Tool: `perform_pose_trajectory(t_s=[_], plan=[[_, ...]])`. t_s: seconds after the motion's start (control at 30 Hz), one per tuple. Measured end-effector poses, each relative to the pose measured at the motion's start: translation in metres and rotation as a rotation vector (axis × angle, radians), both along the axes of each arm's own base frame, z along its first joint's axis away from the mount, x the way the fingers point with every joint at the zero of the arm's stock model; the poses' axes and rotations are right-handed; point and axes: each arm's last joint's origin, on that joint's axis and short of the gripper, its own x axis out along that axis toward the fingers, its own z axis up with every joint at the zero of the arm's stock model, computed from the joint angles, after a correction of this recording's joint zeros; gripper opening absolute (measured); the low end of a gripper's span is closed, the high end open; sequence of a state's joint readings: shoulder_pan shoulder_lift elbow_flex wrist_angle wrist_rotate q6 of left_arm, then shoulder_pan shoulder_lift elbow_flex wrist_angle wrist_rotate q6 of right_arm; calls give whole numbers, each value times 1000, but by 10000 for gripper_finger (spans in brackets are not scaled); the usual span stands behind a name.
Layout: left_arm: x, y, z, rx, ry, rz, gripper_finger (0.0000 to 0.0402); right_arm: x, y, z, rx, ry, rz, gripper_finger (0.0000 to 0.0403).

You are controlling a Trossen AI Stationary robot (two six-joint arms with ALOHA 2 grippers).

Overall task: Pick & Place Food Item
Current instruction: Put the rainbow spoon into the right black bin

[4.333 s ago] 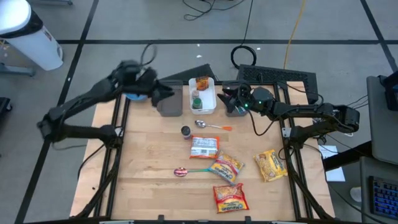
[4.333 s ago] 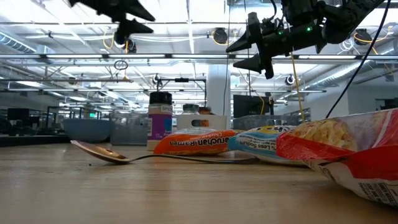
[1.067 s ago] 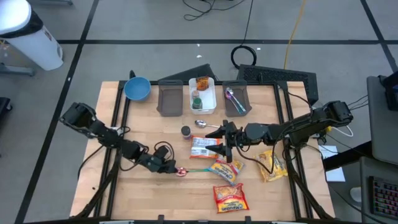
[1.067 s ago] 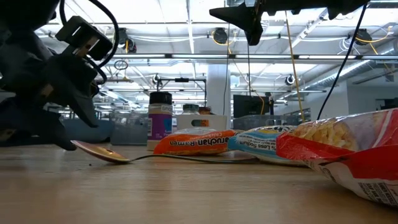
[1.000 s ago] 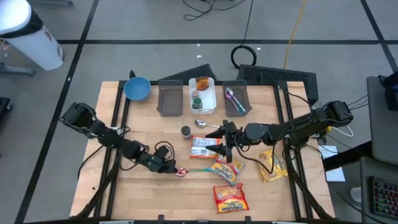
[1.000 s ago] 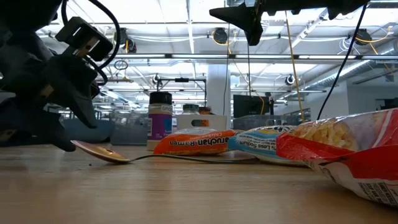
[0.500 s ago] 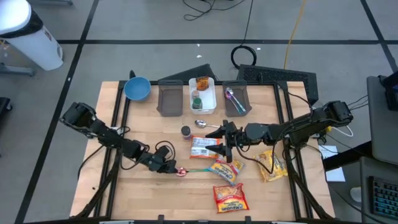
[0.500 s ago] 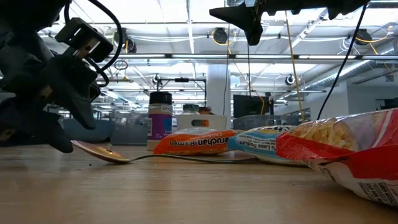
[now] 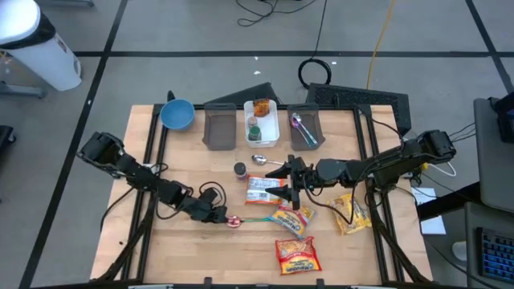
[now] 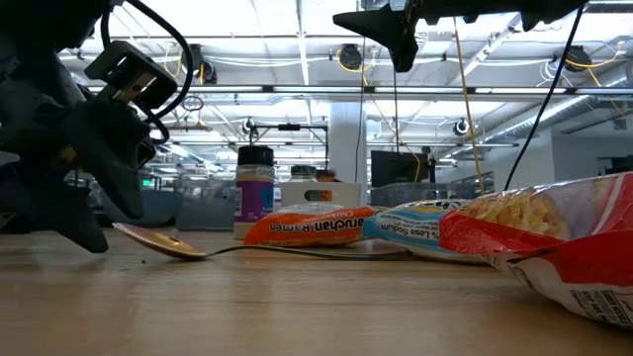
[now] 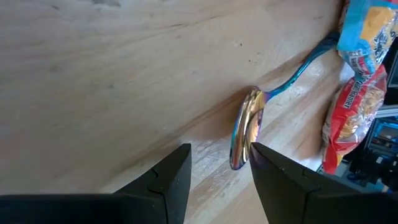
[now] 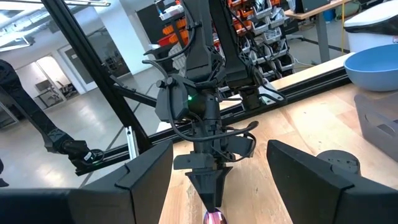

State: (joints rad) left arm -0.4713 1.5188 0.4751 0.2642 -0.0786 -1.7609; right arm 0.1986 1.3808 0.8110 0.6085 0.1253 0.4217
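The left end effector sits low on the pale wooden surface, its two dark fingers apart and straddling the bowl end of the iridescent metal spoon with a teal handle, not yet closed on it. The spoon lies flat beside the ramen packets. It looks light, stiff and slick, so the thin handle near the bowl seems the surest hold. The right end effector hovers above the packets, fingers wide apart and apparently empty.
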Motion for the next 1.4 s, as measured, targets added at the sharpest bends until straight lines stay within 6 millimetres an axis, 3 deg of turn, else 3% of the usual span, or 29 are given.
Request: perform_pose_trajectory(t_s=[0.8,1.13,1.4], plan=[[4,5,1,-14,-11,-4,170,0,0,0,2,0,-4,254],[16,-2,-17,-67,-22,-33,170,0,0,-1,1,6,-4,254],[14,-2,-19,-57,3,-32,162,0,0,-1,8,10,-2,254]])
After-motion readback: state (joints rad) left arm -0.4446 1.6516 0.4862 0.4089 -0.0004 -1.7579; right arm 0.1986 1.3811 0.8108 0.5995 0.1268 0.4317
